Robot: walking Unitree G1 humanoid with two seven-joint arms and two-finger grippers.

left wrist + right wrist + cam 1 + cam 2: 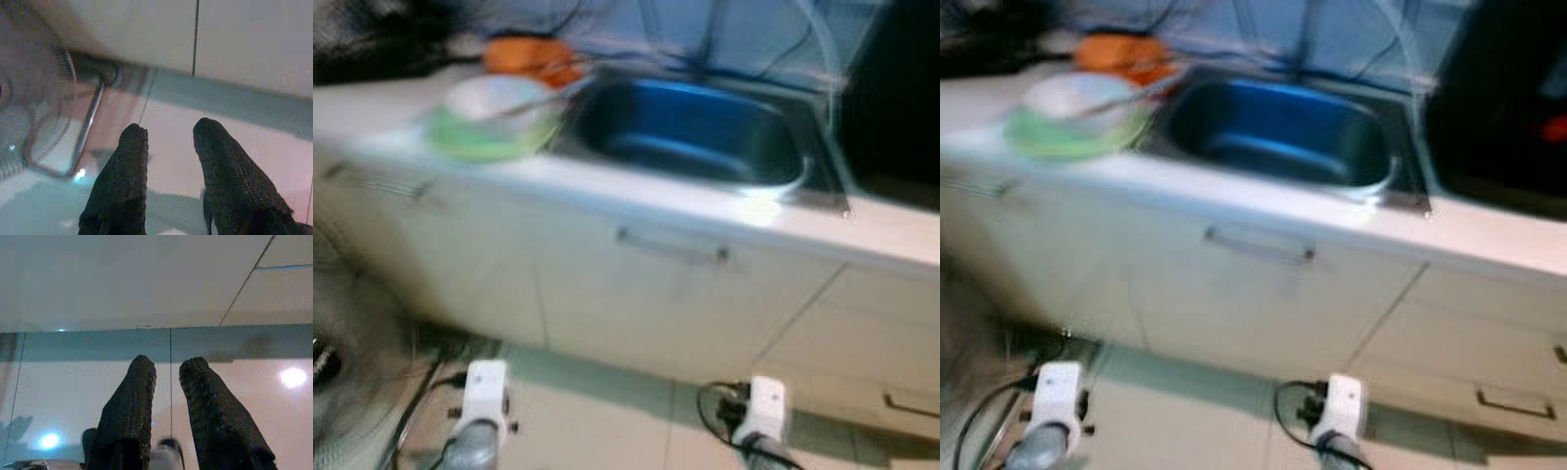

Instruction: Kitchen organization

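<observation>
pale kitchen cabinets and a tiled floor (176, 127) sit in front of the robot, all blurred. left gripper (168, 134) hangs low over the tiles, fingers slightly apart and empty; right gripper (167, 369) hangs the same way, a narrow gap between its fingers, holding nothing. both look parked for walking, not reaching. up on the counter (636, 196), left of the steel sink (690, 132), sits a white bowl (499, 98) stacked on a green plate (480, 142), something orange (529, 54) beyond. a wire fan (29, 122) stands near left, possibly in the way.
</observation>
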